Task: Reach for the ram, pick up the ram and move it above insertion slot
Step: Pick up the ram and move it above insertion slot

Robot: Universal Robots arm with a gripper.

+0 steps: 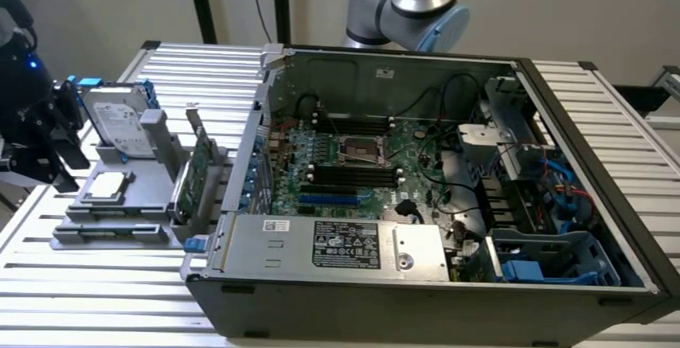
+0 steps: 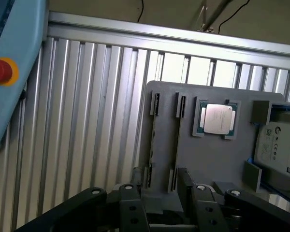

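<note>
**Scene, largest item first**

1. Slatted alu. table (image 1: 595, 117): carries everything.
2. PC case (image 1: 425, 300): side open, mobo (image 1: 351, 165) exposed. DIMM slots are the dark parallel strips near mobo centre.
3. Gripper (image 2: 159, 193): at the ext. view's left edge, over the grey holder (image 1: 133, 177) and well apart from the case. Wrist view: fingers (image 2: 131, 203) spread, nothing clamped between them. They flank the near end of the holder's two long slots.
4. Holder: on the table, just beside the case on the ext. view's left.
5. HDD (image 1: 117, 121): upright at the holder's rear. Not the target.
6. Expansion card (image 1: 189, 181): upright w/ metal bracket, in the holder's side toward the case. Not the target.
7. CPU (image 2: 216, 118): flat in its own pocket, beside the slots.
8. Ram (image 2: 152, 140): thin stick, edge-up in one of the narrow slots. Only the top edge shows. Cannot tell whether the 2nd slot is filled too.

**Handling (judgement)**

- Light, stiff PCB w/ little flex.
- Chips and gold contacts are fragile.
- Flat faces are smooth, so slip is likely under a weak grip.
- Take hold across the two faces, near mid-length on the upper edge, clear of the contact edge.
- Off-centre hold = tilt, and the stick may bind in the slot on lift.
</note>
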